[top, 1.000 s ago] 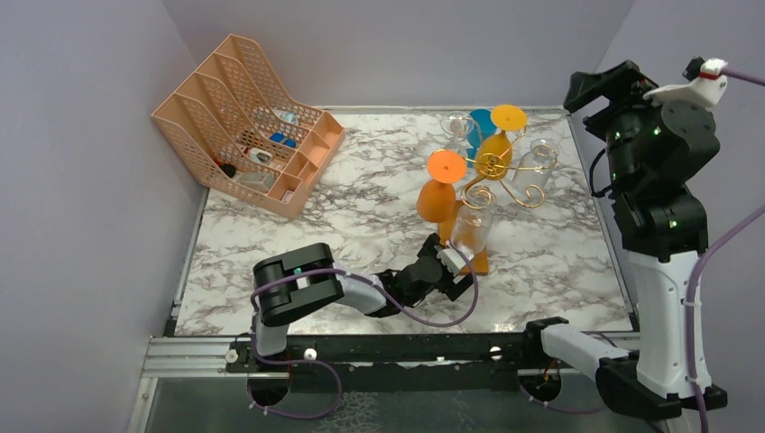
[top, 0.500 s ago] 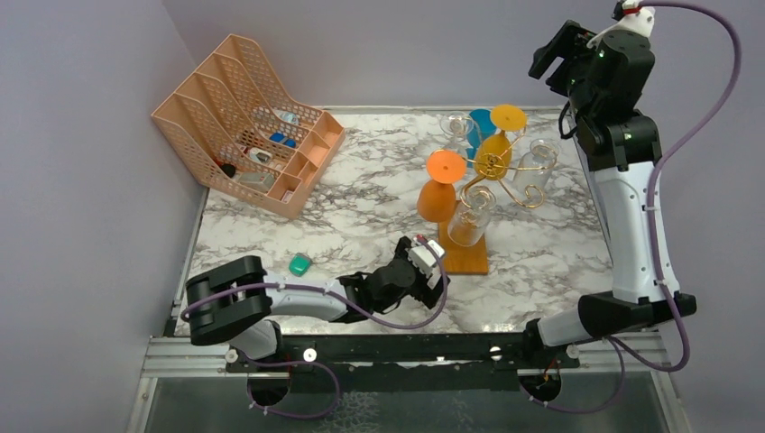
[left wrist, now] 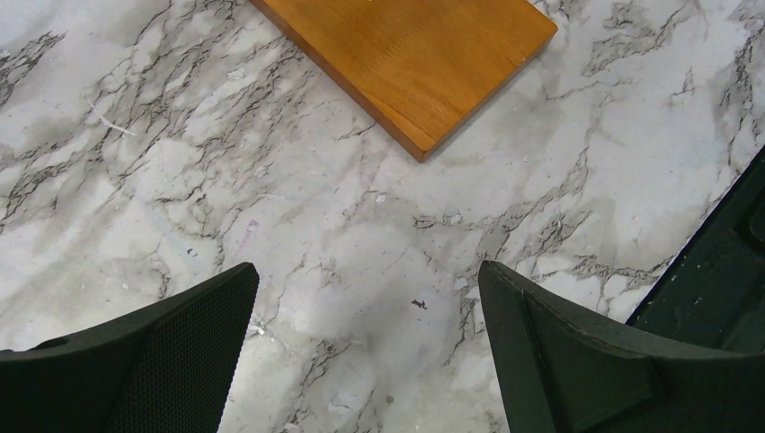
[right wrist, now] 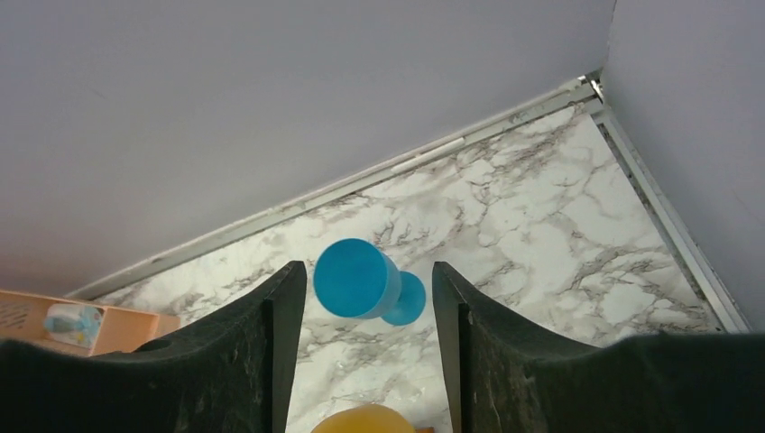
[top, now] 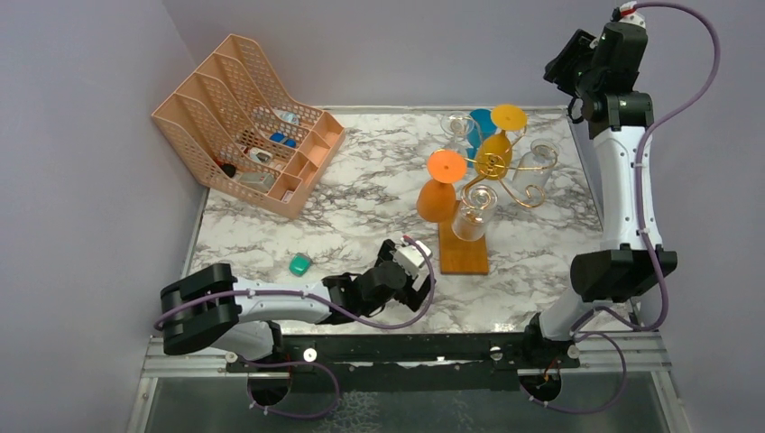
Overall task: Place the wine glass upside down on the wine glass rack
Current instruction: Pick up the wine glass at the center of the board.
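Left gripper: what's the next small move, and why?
Probably draw the left gripper back toward its own base, away from the wine glass rack: its jaws stand open and empty over the marble table, and a clear wine glass appears to hang bowl-down on the rack's near arm already.

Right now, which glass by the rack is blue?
The blue glass stands upright on the table at the rack's far side, nearest the back wall; the others are orange or clear.
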### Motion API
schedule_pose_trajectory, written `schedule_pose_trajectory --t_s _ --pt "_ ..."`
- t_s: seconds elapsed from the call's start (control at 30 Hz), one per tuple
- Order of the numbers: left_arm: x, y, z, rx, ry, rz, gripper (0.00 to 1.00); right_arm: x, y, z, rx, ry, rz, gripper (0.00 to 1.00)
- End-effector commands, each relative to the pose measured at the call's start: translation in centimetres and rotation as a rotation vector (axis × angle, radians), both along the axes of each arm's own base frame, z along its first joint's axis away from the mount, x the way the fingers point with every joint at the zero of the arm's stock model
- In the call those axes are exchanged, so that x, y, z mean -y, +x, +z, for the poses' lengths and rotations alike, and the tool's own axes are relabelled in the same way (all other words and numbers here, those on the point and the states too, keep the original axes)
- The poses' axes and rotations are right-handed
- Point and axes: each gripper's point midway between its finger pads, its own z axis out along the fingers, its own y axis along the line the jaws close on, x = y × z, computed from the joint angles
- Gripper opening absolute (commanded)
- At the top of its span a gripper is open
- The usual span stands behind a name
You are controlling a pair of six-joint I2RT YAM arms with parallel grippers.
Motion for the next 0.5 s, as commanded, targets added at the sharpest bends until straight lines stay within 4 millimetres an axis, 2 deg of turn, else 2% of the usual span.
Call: schedule_pose_trajectory --t_s 0.0,0.13,0.3,0.47 --pt "-1.7 -0.2 1.1 -0.015 0.016 0.043 0.98 0.0 1.3 -2.7 -0.097 0.03 0.088 0.52" --pt "-3.3 -0.3 2.5 -0.023 0.004 0.089 0.98 0.2 2.6 -5.9 -0.167 0.02 0.123 0.46" --pt "-5.0 -0.4 4.0 -0.033 -0.008 0.133 0.98 0.4 4.4 -9.6 -0.24 0.072 0.181 0.49" --pt "-5.8 -0.2 5.2 -0.037 0.012 0.162 0.98 -0.2 6.1 -12.8 -0.302 0.116 0.24 0.52"
